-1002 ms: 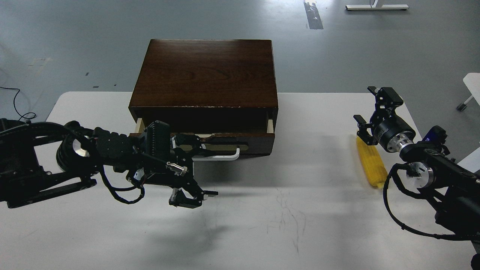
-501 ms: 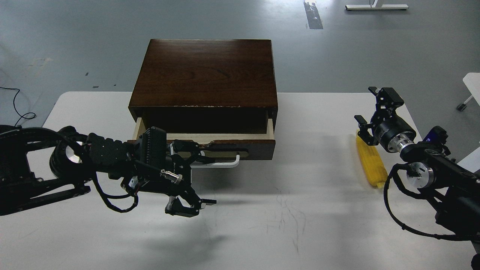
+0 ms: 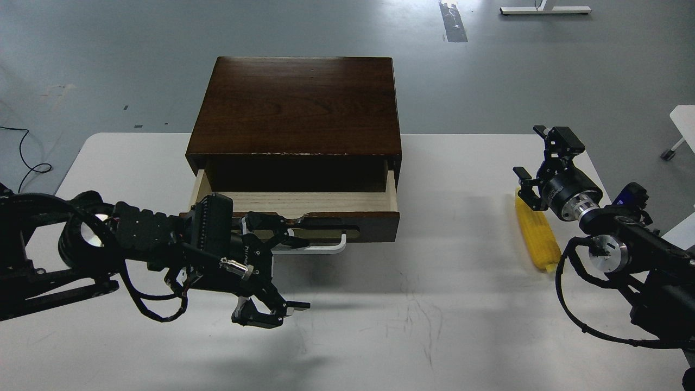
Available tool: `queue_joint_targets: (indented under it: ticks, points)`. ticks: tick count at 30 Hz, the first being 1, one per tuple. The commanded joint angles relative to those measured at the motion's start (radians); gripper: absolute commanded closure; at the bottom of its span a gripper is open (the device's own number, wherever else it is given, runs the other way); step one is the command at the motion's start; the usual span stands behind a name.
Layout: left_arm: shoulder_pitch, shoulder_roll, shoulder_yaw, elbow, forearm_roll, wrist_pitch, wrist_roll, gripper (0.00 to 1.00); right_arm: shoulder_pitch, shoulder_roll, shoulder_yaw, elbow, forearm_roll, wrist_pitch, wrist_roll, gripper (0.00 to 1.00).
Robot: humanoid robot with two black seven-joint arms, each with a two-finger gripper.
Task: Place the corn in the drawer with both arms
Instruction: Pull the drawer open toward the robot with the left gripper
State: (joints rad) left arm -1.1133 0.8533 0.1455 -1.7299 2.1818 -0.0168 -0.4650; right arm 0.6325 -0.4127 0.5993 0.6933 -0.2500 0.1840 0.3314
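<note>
The corn (image 3: 537, 239) lies on the white table at the right, lengthwise front to back. My right gripper (image 3: 529, 152) is open and empty, just above the corn's far end. The drawer (image 3: 296, 202) of the dark brown box (image 3: 296, 103) stands partly pulled out, with nothing on the part of its pale wood floor that shows. My left gripper (image 3: 282, 269) is at the drawer's front. Its upper fingers (image 3: 274, 225) are hooked on the left end of the white bar handle (image 3: 326, 247). Its lower finger (image 3: 269, 315) hangs well apart below.
The white table (image 3: 434, 326) carries the box at the back middle. My right arm's thick links (image 3: 624, 244) lie beside the corn's near end. Grey floor lies beyond the table, with a white stand's foot (image 3: 545, 10) far back.
My left arm has drawn back toward me with the handle. The drawer has slid further out, showing more pale wood inside. The right arm and the corn have not moved.
</note>
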Motion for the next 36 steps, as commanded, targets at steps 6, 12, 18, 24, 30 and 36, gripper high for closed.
queue_joint_targets:
  ticks: [6,12,18,24,30,36]
  points:
    - [0.006,0.007,0.017,-0.017,0.0,0.001,-0.001,0.01,0.0,0.0,0.001,-0.003,0.0,0.0,0.0,0.0]
    - [0.027,0.006,0.017,-0.016,0.0,0.001,0.002,0.01,0.001,0.0,0.001,-0.014,0.0,0.0,0.0,0.0]
    - [0.03,0.009,0.017,-0.016,0.0,0.009,0.002,0.01,0.001,0.0,0.001,-0.018,0.0,0.0,0.0,0.0]
    - [0.032,0.023,0.017,-0.016,0.0,0.081,0.006,0.02,0.001,0.0,-0.001,-0.017,0.0,0.0,0.0,0.0]
    - [0.032,0.026,0.016,-0.016,0.0,0.087,0.009,0.01,0.001,0.0,-0.001,-0.018,0.0,0.0,0.0,0.0]
    - [0.035,0.024,0.016,-0.014,0.0,0.101,0.009,0.01,0.001,0.0,-0.001,-0.017,0.0,0.0,0.0,0.0]
